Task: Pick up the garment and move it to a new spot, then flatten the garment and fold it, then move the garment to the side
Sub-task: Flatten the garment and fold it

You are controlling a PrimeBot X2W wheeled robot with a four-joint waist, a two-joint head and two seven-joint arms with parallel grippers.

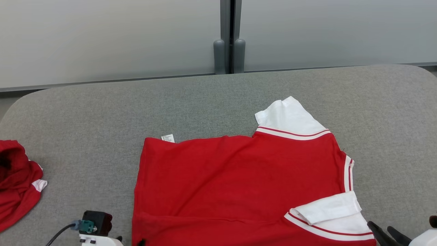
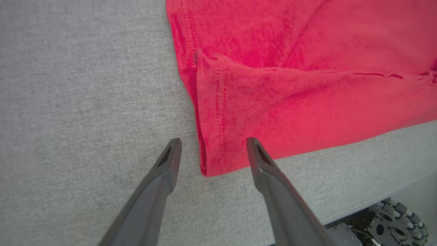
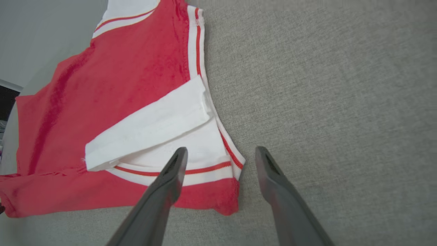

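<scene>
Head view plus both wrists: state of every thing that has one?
red shirt, spread out on the table, one hem corner doubled over.
near sleeve, folded back onto the shirt.
far sleeve, lying out flat.
second red garment, crumpled at the table's left edge.
left gripper, open, fingers either side of the hem corner, holding nothing.
right gripper, open, by the near sleeve, holding nothing.

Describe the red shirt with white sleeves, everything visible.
Red knit shirt lies spread on the grey fabric table. White sleeves with red-striped trim, the near sleeve folded onto the body. White label at far left corner; near edge folded over. Open left gripper and right gripper straddle its near corners, unclamped.
</scene>
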